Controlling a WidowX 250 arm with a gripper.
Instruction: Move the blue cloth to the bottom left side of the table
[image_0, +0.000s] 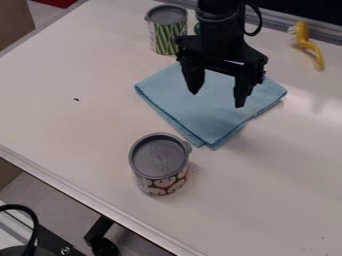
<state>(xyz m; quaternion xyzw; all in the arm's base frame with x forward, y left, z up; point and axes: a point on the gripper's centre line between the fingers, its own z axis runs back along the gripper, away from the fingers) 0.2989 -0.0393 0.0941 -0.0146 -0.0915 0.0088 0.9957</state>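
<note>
Grasping seems our step: the pincer (216, 99) hangs wide and empty, the blue cloth (206, 121) beneath it; next, we should lower and pinch.

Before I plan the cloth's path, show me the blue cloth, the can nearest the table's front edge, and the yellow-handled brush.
Blue cloth (207, 116): camera view, flat middle of its top layer.
Nearest can (159, 157): camera view, centre of its grey lid.
Yellow-handled brush (311, 46): camera view, middle of its handle.
</note>
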